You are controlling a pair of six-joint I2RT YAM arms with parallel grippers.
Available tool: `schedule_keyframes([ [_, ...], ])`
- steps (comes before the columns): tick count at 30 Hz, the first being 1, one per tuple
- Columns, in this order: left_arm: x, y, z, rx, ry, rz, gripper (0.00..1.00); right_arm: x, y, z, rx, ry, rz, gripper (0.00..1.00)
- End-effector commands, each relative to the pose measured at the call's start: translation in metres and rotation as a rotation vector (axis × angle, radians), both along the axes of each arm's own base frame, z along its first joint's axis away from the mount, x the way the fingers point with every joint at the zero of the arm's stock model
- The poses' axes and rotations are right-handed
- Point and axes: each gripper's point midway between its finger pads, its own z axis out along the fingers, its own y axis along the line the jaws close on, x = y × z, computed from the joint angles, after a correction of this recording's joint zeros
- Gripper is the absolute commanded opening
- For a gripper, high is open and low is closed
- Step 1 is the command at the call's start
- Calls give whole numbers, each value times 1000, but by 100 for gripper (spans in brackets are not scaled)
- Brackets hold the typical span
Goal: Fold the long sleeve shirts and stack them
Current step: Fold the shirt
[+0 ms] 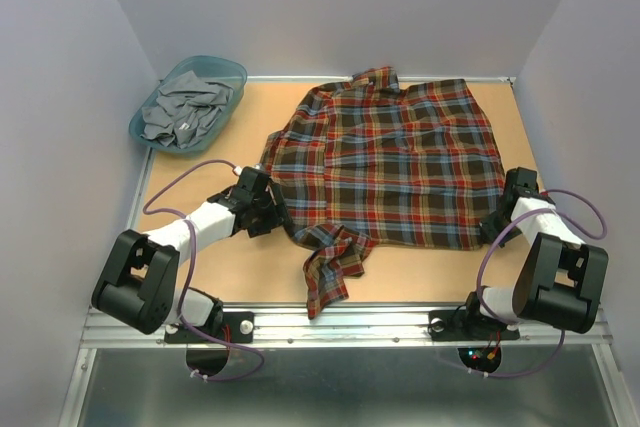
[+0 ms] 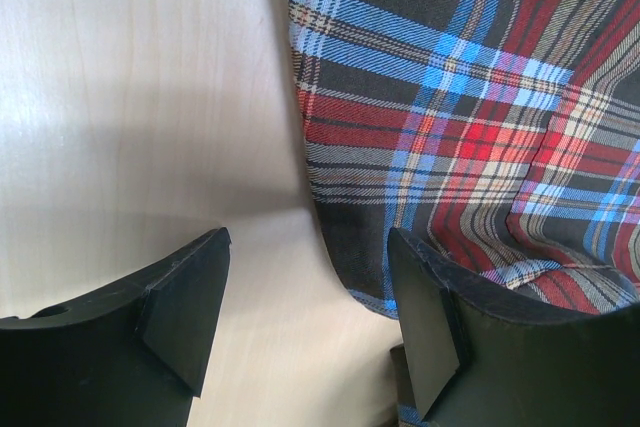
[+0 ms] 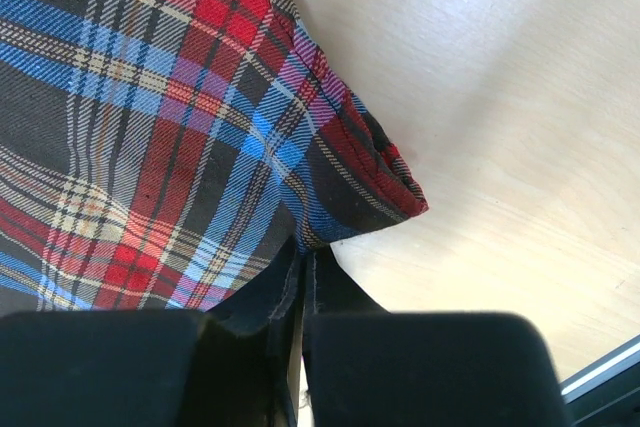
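A plaid long sleeve shirt [image 1: 390, 162] in red, brown, navy and yellow lies spread on the wooden table, collar toward the left. One sleeve [image 1: 330, 277] is bunched toward the front edge. My left gripper [image 1: 272, 209] is at the shirt's left edge and open. In the left wrist view the left gripper [image 2: 310, 317] straddles the edge [image 2: 370, 297], one finger over the cloth and the other over bare table. My right gripper [image 1: 508, 202] is at the shirt's right edge. In the right wrist view the right gripper [image 3: 305, 252] is shut, with the shirt's corner [image 3: 330, 197] pinched at its tips.
A teal plastic basket [image 1: 232, 72] holding crumpled grey clothes [image 1: 185, 107] stands at the back left corner. Grey walls close the table on three sides. A metal rail [image 1: 340, 322] runs along the front edge between the arm bases.
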Motion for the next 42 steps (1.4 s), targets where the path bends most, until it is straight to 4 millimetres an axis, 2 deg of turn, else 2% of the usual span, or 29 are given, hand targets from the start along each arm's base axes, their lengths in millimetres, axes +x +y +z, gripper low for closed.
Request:
schedule_keyframes([
  [1, -21, 3, -19, 19, 83, -27, 75, 2, 3, -9, 21, -18, 1, 1],
  [6, -24, -3, -25, 19, 103, -38, 75, 4, 9, -8, 52, -34, 10, 1],
  [12, -30, -16, -30, 29, 124, -73, 70, 8, 10, -2, 56, -58, 24, 1],
  [19, -32, -11, -42, 79, 145, -55, 50, 10, 11, 5, 52, -81, 58, 1],
  [24, -41, -10, -52, 112, 187, -67, 45, 14, 9, 13, 32, -99, 87, 1],
  [27, -43, -9, -53, 130, 194, -71, 28, 17, 6, 20, 12, -112, 104, 1],
  [28, -41, -9, -52, 133, 189, -68, 18, 17, 4, 22, 3, -114, 108, 1],
  [31, -37, -7, -41, 144, 168, -58, 0, 19, 1, 28, -17, -114, 132, 1],
  [35, -33, -8, -15, 138, 130, -72, 0, 18, -1, 41, -35, -110, 157, 1],
  [37, -30, -1, 0, 169, 101, -68, 0, 18, -1, 51, -41, -118, 165, 1],
  [42, -40, 6, 18, 182, 107, -89, 0, 11, 4, 67, -30, -121, 169, 1],
])
